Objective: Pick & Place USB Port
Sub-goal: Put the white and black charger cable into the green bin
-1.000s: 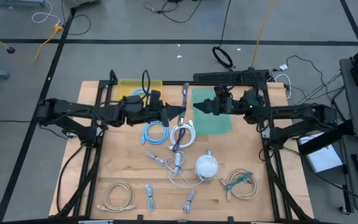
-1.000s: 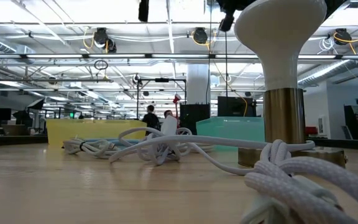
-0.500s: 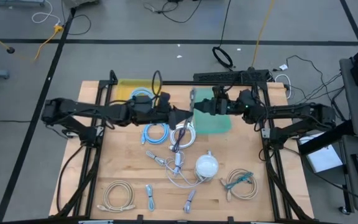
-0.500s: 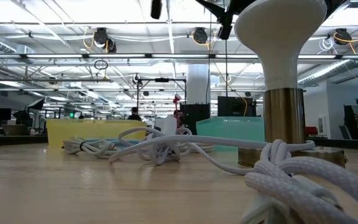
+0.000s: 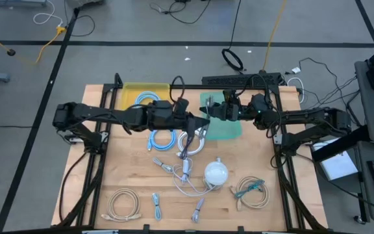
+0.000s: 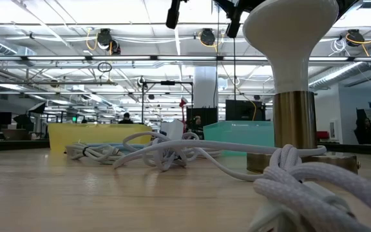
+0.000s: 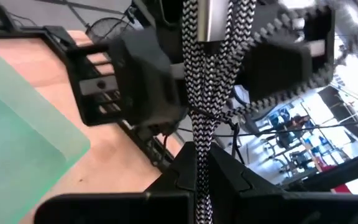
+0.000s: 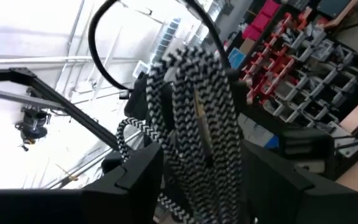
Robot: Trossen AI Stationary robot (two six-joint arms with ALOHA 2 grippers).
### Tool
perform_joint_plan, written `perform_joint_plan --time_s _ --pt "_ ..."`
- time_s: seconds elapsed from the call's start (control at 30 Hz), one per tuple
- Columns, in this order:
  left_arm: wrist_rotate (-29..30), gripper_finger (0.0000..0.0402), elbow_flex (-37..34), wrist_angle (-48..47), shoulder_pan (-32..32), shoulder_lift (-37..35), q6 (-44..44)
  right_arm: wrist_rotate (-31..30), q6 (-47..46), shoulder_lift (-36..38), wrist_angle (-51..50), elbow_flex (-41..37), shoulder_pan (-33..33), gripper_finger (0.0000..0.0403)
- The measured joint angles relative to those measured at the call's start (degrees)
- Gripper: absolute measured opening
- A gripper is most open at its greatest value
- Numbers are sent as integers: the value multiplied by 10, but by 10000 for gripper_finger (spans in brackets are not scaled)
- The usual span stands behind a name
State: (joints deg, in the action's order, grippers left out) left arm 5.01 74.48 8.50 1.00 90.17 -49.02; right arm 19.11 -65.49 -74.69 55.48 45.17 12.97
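Observation:
A black-and-white braided cable (image 7: 199,124) with a silver metal plug (image 7: 211,17) hangs in the air between both grippers, above the near left corner of the green tray (image 5: 229,127). My left gripper (image 5: 199,122) reaches in from the table's left and is shut on the cable. My right gripper (image 5: 211,110) comes from the table's right, open, and meets it over the tray. Its two fingers stand on either side of the cable's coiled bundle (image 8: 191,106). In the left wrist view the right gripper's dark finger blocks (image 7: 143,74) flank the strands just beyond my left fingers. My left gripper pinches one braided strand (image 7: 197,163) between its two fingers, below the silver plug. The fingers come level from the table's left. The cable is lifted clear of the table. My right gripper has the bundle filling the gap between its fingers (image 8: 143,177); whether they touch it, I cannot tell.
A yellow tray (image 5: 130,90) at the far left holds a blue coil (image 5: 147,99). On the wood lie a blue coil (image 5: 162,139), a white coil (image 5: 191,142), a white dome on a brass stem (image 5: 216,173), a beige coil (image 5: 122,203) and a teal coil (image 5: 250,189).
My left arm has travelled toward the table's right, carrying the braided cable up to the right gripper over the green tray's edge. The right gripper has all but held its place, and both now meet at the cable.

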Motion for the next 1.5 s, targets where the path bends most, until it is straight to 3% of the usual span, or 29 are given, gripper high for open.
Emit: perform_joint_plan --time_s 0.23,0.37,0.43,0.5,0.63,0.73,0.87,1.0,1.27,1.5 --pt "-27 19 0 12 11 -5 2 6 1 3 0 0 -2 116" --pt "-57 67 0 40 11 -7 2 9 3 3 2 1 -2 32" --pt "-78 88 -1 37 10 -22 2 10 4 6 -1 1 2 16" --pt "-92 102 0 36 10 -39 -2 14 2 14 -25 1 11 19" --pt "-91 112 2 -72 4 -94 9 5 26 43 -148 0 40 16" --pt "-35 113 0 -188 -2 -138 22 -1 68 86 -312 2 70 16" --pt "49 114 0 -267 -13 -192 29 -50 152 122 -549 -1 105 16" --pt "100 114 0 -297 -22 -220 31 -87 206 143 -664 0 120 16" --pt "116 115 0 -303 -23 -227 36 -147 250 144 -729 -5 117 22" --pt "116 115 0 -302 -23 -219 41 -164 262 145 -698 -17 118 111"
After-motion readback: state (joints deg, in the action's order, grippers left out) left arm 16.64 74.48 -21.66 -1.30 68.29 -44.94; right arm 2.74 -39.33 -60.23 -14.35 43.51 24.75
